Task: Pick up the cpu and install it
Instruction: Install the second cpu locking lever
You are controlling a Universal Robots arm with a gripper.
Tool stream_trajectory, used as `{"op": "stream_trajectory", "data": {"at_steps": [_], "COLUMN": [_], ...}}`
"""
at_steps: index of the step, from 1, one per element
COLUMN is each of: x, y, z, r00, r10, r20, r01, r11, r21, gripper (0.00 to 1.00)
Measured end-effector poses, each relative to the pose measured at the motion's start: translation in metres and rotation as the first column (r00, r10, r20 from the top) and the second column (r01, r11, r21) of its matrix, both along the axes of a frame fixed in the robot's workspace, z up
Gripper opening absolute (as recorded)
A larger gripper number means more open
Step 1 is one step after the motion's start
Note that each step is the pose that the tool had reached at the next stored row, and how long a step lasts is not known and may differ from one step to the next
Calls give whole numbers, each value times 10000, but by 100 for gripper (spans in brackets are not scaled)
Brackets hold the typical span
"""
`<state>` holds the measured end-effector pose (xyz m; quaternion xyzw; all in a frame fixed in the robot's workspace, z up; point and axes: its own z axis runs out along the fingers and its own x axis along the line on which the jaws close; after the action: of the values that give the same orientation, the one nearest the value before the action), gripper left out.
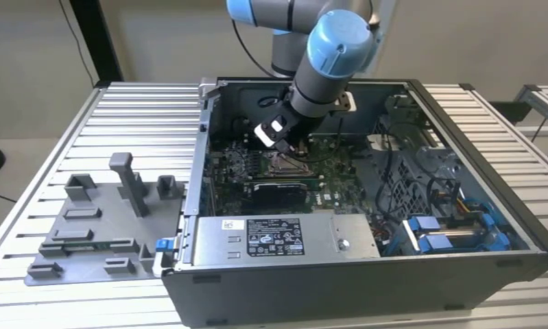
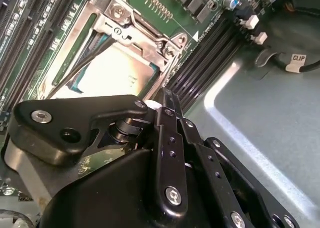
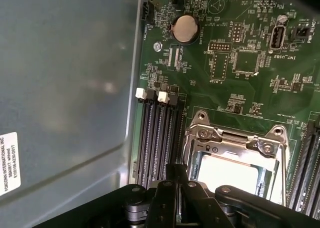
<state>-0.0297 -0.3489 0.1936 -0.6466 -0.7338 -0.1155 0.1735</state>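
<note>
Currently your arm (image 1: pixel 324 65) reaches down into the open case (image 1: pixel 365 274), with the hand (image 1: pixel 287 145) low over the motherboard (image 1: pixel 283 181) near the case's middle. You can see the cpu (image 2: pixel 112 70) lying in the socket (image 2: pixel 142 30) in the second wrist view: its silvery-white top sits inside the metal frame, which surrounds it on the visible sides. In the first wrist view the cpu (image 3: pixel 235 173) shows the same way, flat inside the socket (image 3: pixel 235 138), partly hidden by the hand's black linkage (image 3: pixel 180 203). The hand's fingertips are covered by its own body in both wrist views, so although the hand is clenched, you cannot tell whether it touches the cpu. The linkage (image 2: pixel 165 138) stands just above the socket's near edge.

Beside the socket run dark memory slots (image 3: pixel 157 138), their white latches at one end. A round coin cell (image 3: pixel 185 28) sits on the board well apart from the socket. A grey metal wall (image 3: pixel 65 87) of the case borders the board.

On the exterior view's left, a grey fixture (image 1: pixel 100 226) with upright blocks rests on the slatted table (image 1: pixel 136 116), just beside the case. The power supply (image 1: pixel 278 236) lies along the case's near side, blue-tabbed drive bays (image 1: pixel 448 236) toward the exterior view's right.
</note>
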Motion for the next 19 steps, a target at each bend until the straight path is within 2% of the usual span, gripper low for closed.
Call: {"op": "stream_trajectory", "data": {"at_steps": [19], "x": [54], "y": [12], "z": [-56], "r00": [10000], "r10": [0], "r20": [0], "r01": [0], "r11": [10000], "r21": [-2], "gripper": [0]}}
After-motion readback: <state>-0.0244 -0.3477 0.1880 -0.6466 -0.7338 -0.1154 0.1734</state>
